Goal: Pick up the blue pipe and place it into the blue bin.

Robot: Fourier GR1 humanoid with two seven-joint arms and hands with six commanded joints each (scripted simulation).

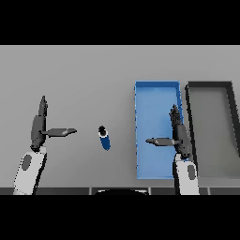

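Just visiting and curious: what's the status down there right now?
Left hand and right hand open, holding nothing. Blue pipe on the table between them, untouched. Blue bin right of it, right hand above it. Path clear.

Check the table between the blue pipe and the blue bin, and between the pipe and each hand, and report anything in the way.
Nothing visible blocks either path. The blue pipe lies on bare table, left of the blue bin. The left hand has open table between it and the pipe. The right hand hangs over the bin's right side, fingers straight.
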